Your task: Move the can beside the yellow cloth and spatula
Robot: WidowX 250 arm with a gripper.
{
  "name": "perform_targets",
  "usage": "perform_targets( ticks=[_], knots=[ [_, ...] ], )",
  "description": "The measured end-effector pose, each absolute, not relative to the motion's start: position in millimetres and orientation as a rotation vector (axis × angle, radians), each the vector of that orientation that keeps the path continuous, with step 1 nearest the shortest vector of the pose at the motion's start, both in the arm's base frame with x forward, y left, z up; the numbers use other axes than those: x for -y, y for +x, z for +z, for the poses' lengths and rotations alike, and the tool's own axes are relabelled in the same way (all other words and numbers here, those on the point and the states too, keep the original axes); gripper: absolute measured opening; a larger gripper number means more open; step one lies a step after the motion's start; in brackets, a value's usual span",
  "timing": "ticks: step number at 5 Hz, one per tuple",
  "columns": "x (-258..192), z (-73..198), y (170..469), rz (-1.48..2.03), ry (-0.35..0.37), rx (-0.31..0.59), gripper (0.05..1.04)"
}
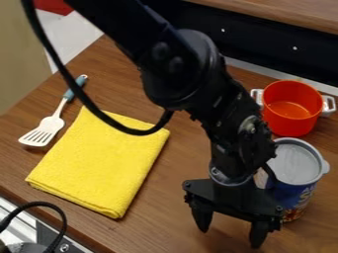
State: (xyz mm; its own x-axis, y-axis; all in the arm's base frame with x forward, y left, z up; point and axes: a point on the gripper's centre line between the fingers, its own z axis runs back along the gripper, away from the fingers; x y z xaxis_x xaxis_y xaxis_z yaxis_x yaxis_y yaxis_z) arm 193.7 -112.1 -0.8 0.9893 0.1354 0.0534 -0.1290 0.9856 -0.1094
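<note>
The black gripper [230, 234] hangs low over the wood surface at the lower right, its two fingers apart with nothing between them. Just right of and partly behind it stands the can [300, 185], upright, blue with a grey lid; the gripper hides its left side. A folded yellow cloth [102, 163] lies flat at the left centre. Left of the cloth lies the spatula [46, 127], with a white slotted head and a blue-grey handle pointing up and right.
An orange-red pot [290, 109] with light handles stands behind the can near the right edge. A black cable loops down from the arm above the cloth. The wood table [178, 197] ends along the lower left, where another cable and metal parts show.
</note>
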Motion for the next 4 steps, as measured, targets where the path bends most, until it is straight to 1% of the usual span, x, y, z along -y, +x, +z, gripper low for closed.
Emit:
perform_targets(
  ticks=[1,2,3,4],
  knots=[
    [111,-4,192,0.149,-0.097,0.048,0.997],
    [121,-3,190,0.278,-0.1,0.072,0.997],
    [131,8,190,0.365,-0.146,0.144,0.997],
    [147,12,191,0.399,-0.163,0.169,0.997]
  ],
)
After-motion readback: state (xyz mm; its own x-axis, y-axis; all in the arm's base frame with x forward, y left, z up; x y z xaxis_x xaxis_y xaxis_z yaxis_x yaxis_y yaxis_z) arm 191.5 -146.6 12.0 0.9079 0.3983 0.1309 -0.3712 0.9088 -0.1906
